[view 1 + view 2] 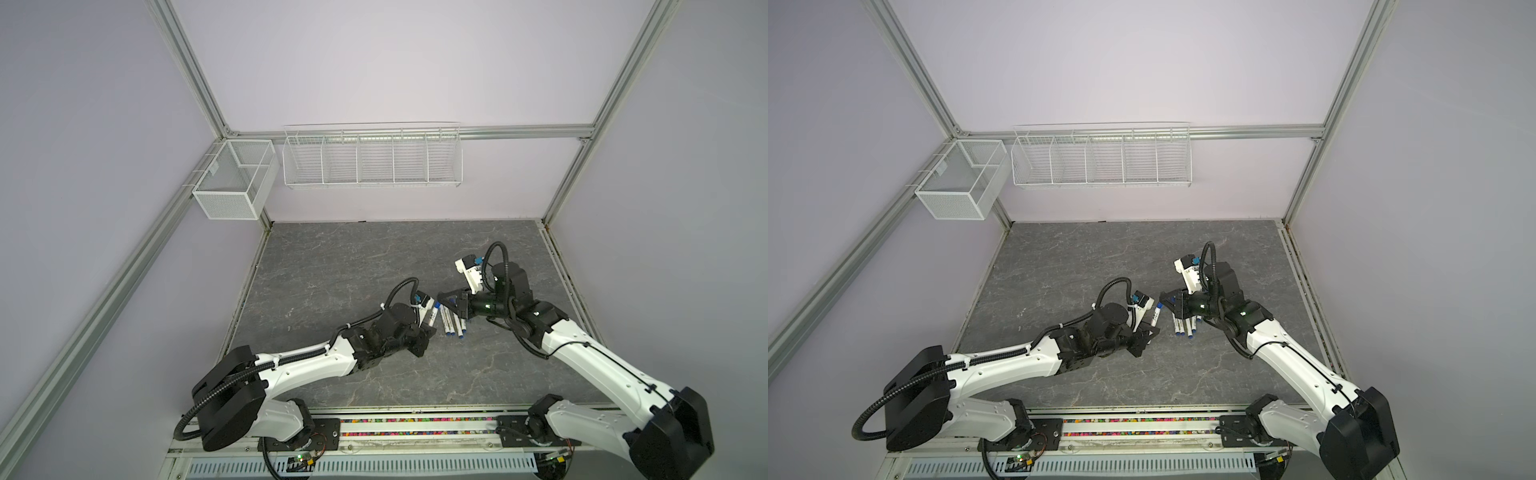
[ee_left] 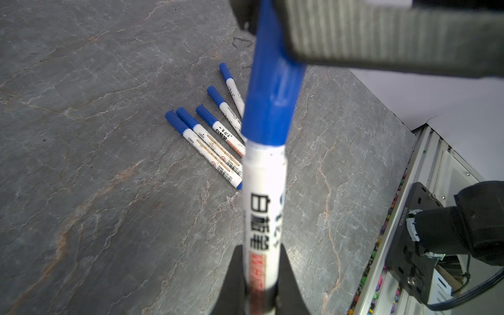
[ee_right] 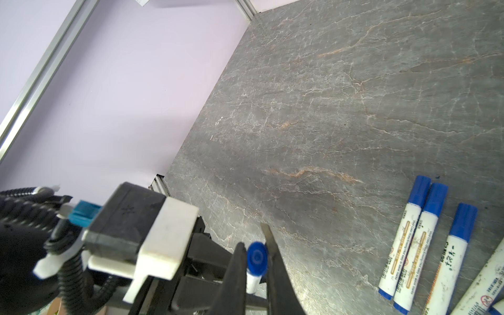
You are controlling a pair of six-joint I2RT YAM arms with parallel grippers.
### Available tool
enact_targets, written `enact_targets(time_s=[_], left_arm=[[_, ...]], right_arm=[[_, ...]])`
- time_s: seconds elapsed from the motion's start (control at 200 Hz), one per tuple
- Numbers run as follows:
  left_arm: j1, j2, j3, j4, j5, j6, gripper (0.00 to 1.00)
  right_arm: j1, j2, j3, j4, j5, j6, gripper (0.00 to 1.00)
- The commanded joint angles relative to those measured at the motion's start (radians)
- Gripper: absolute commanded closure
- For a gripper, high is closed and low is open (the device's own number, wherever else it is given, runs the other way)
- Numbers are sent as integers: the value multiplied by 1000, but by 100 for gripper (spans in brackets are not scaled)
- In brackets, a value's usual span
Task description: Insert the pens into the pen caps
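- 5 capped pens (image 2: pixel 226 133) lie fanned side by side on the grey tabletop (image 2: pixel 95 163), near its middle and a little toward its right edge.
- The 6th pen (image 2: pixel 263 191) is in the air above the tabletop. My left gripper (image 2: pixel 261 253) is clamped on its printed barrel.
- Its blue cap (image 2: pixel 272 95) sits over the tip end, and my right gripper (image 3: pixel 255 256) is closed on that cap. The right wrist view shows the cap's round end between the 2 fingers.
- The cap's rim looks to meet the white shoulder of the barrel, so I judge this last insertion done or nearly so. I cannot tell whether it has clicked home.
- Risk 1: if I draw my arms apart with both grips closed, I would pull the cap straight off again. 1 side must let go first.
- Risk 2: if the cap is only part way on, opening my right gripper could let it tip or drop off.
- Risk 3: pushing harder off-axis could make the smooth barrel slide through my left fingers, or bend the joint.
- Risk 4: the fan lies just beside my right gripper. A careless set-down or a low swing could knock those pens and roll them across the tabletop.
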Motion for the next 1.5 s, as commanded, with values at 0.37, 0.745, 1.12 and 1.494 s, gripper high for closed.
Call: enact_targets(time_s=[0.37, 0.745, 1.12, 1.494], left_arm=[[28, -20, 58, 36, 21, 120, 100], [30, -51, 55, 171, 27, 101, 100], [70, -110, 96, 268, -16, 65, 100], [73, -108, -24, 257, 36, 17, 100]], right_arm=[[12, 95, 58, -299, -272, -104, 93], [70, 171, 81, -414, -257, -146, 94], [126, 304, 80, -498, -107, -179, 93], [-92, 142, 5, -294, -94, -6, 93]])
